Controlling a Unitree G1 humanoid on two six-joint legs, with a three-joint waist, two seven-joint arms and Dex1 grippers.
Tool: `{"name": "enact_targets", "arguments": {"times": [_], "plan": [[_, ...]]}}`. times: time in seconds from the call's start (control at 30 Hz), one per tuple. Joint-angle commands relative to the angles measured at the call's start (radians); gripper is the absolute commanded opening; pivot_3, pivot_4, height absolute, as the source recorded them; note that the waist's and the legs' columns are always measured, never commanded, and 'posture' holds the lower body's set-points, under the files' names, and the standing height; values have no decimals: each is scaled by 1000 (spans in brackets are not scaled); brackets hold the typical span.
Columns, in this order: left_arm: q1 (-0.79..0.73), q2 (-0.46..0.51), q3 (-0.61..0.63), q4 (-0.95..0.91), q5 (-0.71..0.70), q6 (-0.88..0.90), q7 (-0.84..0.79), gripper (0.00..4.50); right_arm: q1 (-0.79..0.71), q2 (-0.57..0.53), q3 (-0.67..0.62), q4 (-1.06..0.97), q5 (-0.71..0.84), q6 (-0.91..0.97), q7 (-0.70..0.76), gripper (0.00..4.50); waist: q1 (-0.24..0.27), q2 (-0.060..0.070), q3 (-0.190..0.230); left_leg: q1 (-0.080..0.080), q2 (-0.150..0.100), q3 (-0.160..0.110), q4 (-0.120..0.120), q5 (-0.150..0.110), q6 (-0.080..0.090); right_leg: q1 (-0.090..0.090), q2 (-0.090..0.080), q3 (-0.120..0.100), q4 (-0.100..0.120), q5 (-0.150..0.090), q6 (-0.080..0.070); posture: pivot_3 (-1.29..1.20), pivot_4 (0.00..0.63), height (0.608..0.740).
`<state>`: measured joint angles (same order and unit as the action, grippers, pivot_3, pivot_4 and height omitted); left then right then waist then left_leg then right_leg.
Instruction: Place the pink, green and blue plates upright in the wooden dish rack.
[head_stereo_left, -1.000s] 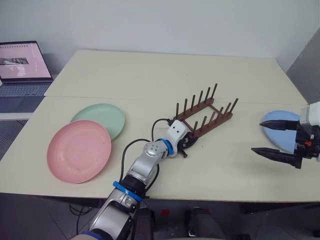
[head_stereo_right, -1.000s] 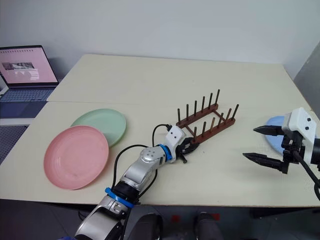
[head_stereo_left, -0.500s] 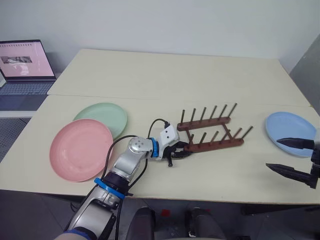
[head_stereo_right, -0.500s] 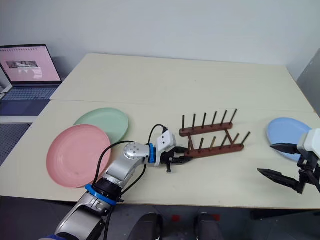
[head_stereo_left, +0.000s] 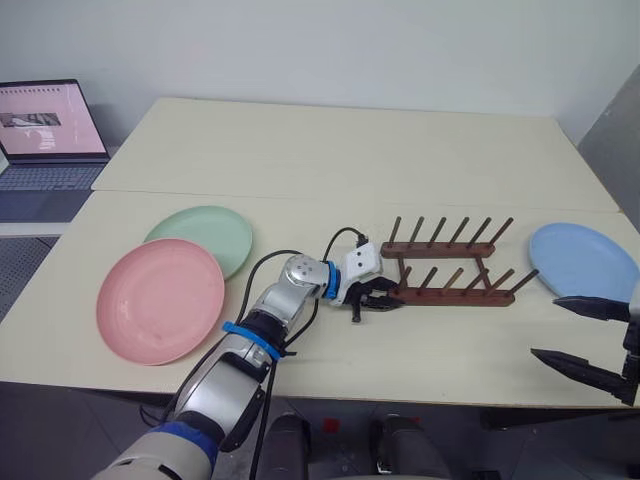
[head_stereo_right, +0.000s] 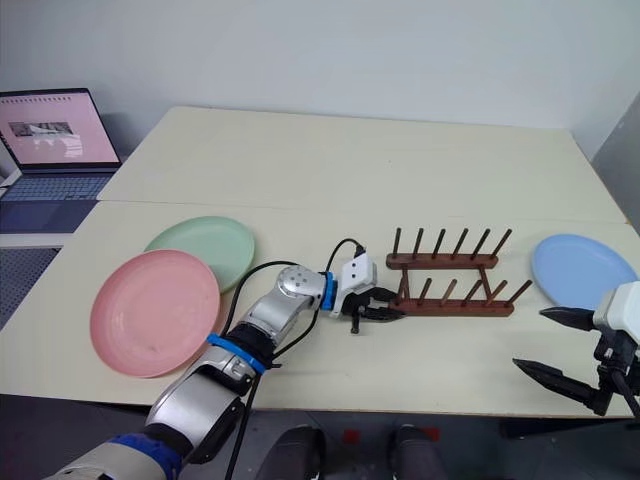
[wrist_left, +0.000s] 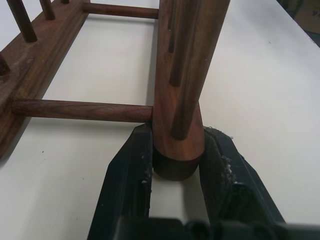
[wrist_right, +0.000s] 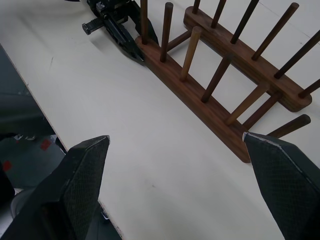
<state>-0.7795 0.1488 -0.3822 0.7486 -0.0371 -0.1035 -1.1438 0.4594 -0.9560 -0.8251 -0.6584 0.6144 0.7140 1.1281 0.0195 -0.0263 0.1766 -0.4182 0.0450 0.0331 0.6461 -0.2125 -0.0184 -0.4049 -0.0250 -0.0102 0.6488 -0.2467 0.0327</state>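
At the near rail's end, the left gripper (wrist_left: 177, 165) pinches the rack (head_stereo_left: 455, 283), a grip suited to dragging or turning it by one corner. Both rails lie flat on the table (head_stereo_left: 330, 150), pegs up, every slot free. Beyond the rack, the blue plate (head_stereo_left: 582, 259) lies flat; the right gripper (head_stereo_right: 565, 350) hangs spread wide facing the rack, likely staged to grip its other end. Opposite, the pink plate (head_stereo_left: 160, 300) overlaps the green plate (head_stereo_left: 205, 235).
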Motion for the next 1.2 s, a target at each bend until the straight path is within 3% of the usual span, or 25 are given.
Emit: {"name": "enact_targets", "arguments": {"times": [0.03,0.27,0.4,0.47,0.57,0.83,0.9,0.93,1.2], "plan": [[-33,5,51,-2,-22,-12,-13,1987,2,4,-24,-22,16,6,-10,4500,0,0,0,0,0,0,0,0,0,0,0,0,0,0,0,0,150,739],[28,131,99,-233,-41,39,-35,3920,-35,-17,60,1,-43,-30,-50,4500,-7,0,0,0,1,0,0,0,0,0,0,0,1,0,0,0,150,739],[145,243,85,-567,-123,230,-122,3920,-66,-56,163,29,-117,-32,-96,4500,-15,1,0,1,2,-1,-1,0,0,0,0,1,1,0,-1,0,150,739],[188,268,63,-668,-136,294,-131,3515,-87,-73,212,48,-141,-45,-101,4500,-16,1,-1,1,2,-1,0,0,0,0,0,1,1,0,-1,0,150,739],[240,262,20,-755,-125,355,-104,2694,-139,-99,311,91,-175,-64,-105,3888,-10,1,-1,1,1,0,1,0,0,0,0,1,1,0,-1,0,150,739],[271,122,-66,-655,18,319,126,158,-304,-84,554,223,-290,-105,-189,959,-10,1,-1,1,0,0,3,0,0,1,0,3,1,0,-2,0,150,739],[256,98,-68,-606,40,305,163,0,-337,-69,600,250,-310,-117,-200,192,-10,1,-1,1,0,0,3,0,0,0,0,2,1,1,0,0,150,739],[243,82,-67,-574,50,293,186,0,-359,-57,634,271,-323,-127,-206,53,-11,1,-1,1,1,0,2,0,0,0,1,2,1,1,0,0,150,739],[165,12,-53,-416,91,222,271,0,-550,45,804,494,-465,-234,-293,53,-15,1,-1,1,1,0,2,0,0,0,2,3,2,1,0,0,150,739]]}}
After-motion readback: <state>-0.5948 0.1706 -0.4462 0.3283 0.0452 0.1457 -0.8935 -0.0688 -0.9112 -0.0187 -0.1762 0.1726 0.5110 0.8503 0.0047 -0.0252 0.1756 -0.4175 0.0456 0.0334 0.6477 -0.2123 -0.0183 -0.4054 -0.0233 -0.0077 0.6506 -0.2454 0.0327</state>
